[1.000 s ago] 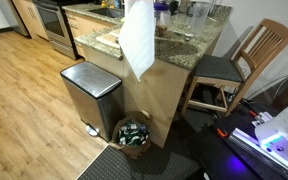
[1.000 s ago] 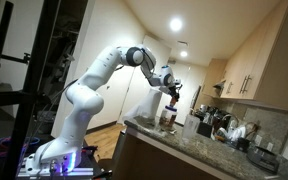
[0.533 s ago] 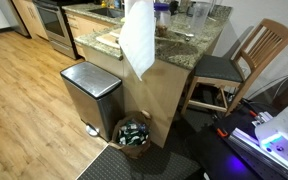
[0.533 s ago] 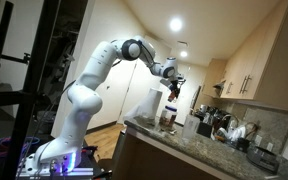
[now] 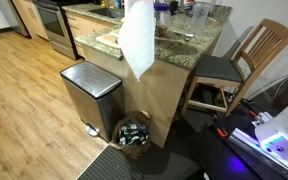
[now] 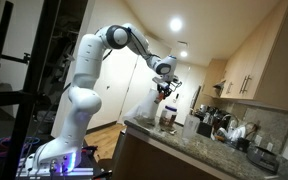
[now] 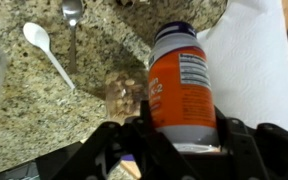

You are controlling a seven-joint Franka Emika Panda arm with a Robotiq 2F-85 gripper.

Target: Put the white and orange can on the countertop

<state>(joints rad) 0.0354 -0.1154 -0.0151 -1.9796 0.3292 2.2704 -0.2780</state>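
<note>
Your hand [image 7: 181,138] is clamped on the white and orange can [image 7: 181,85], one finger on each side of its lower body. The can hangs in the air, label side to the wrist camera. In an exterior view the hand [image 6: 164,92] sits well above the granite counter [image 6: 189,148], so the can is not down yet.

Letting go from this height is the main risk. The can would likely drop, bounce on the stone and roll.

Watch what lies under it too. In the wrist view a clear jar [image 7: 122,92] with something brown inside shows just beside the can, and a white paper sheet [image 7: 254,60] covers the counter on the other side. Come straight down and the cap end may catch the jar's rim or land half on the paper's edge, and the can could tip.

Bare counter [image 7: 34,115] lies further out, but a white plastic spoon [image 7: 46,50] and a metal spoon [image 7: 72,14] rest there; a can set on either handle would rock.
</note>
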